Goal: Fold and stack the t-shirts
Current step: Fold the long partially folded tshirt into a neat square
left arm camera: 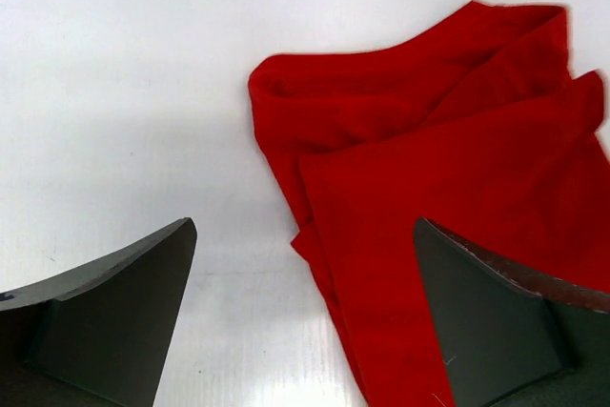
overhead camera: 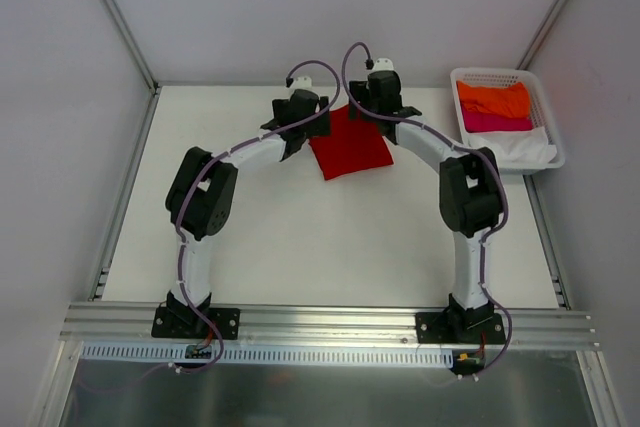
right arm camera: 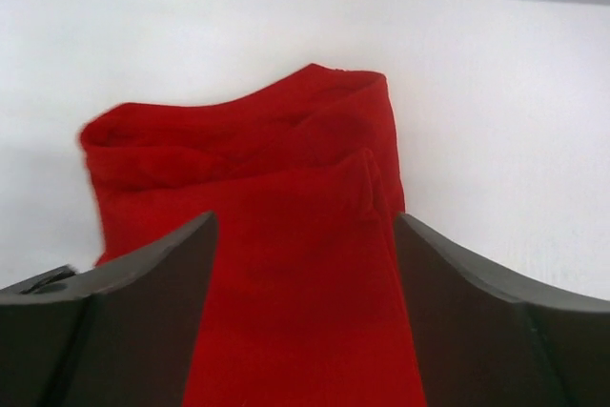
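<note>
Red shirt: deep red folded cloth t-shirt [overhead camera: 349,143], a rough square lying flat on the white table [overhead camera: 300,237].
Left gripper [left arm camera: 305,226]: jaws spread wide, empty, straddling the red shirt's left edge.
Right gripper [right arm camera: 305,221]: jaws apart, holding nothing, over the red shirt's far right corner.
Basket: white plastic lattice basket [overhead camera: 470,75], right of the red shirt, holding the orange shirt [overhead camera: 493,99], magenta shirt [overhead camera: 495,122] and white shirt [overhead camera: 525,147].

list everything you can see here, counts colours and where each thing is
red t-shirt: 1, deep red, folded, far middle of the table
orange t-shirt: 1, orange, in the basket
magenta t-shirt: 1, pink, in the basket beside the orange one
white t-shirt: 1, white, near end of the basket
basket: 1, white lattice, far right
table: 1, white
left gripper: 1, black, open, at the red t-shirt's left edge
right gripper: 1, black, open, over the red t-shirt
</note>
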Controlling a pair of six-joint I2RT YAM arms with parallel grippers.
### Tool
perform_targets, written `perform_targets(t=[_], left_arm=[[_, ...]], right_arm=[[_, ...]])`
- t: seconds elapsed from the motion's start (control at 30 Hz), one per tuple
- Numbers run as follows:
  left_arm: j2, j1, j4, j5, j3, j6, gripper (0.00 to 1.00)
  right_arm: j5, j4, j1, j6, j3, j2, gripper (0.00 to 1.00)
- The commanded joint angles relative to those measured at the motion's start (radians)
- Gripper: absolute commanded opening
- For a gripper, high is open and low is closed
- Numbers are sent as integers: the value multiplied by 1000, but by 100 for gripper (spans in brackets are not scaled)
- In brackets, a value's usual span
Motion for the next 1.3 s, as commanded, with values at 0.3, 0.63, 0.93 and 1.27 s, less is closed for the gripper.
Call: perform_targets(t=[0.3, 0.63, 0.93, 1.27], left_arm=[[-55, -92, 38, 159, 53, -32, 0], [111, -86, -80, 268, 183, -86, 0], [54, -98, -86, 311, -13, -184, 0], [-101, -212, -86, 222, -364, -302, 0]], right_arm=[[-74, 3, -1, 17, -122, -134, 1], [-172, -155, -1, 51, -45, -11, 1], [-261, -206, 13, 123, -186, -55, 0], [-209, -199, 149, 166, -424, -190, 0]])
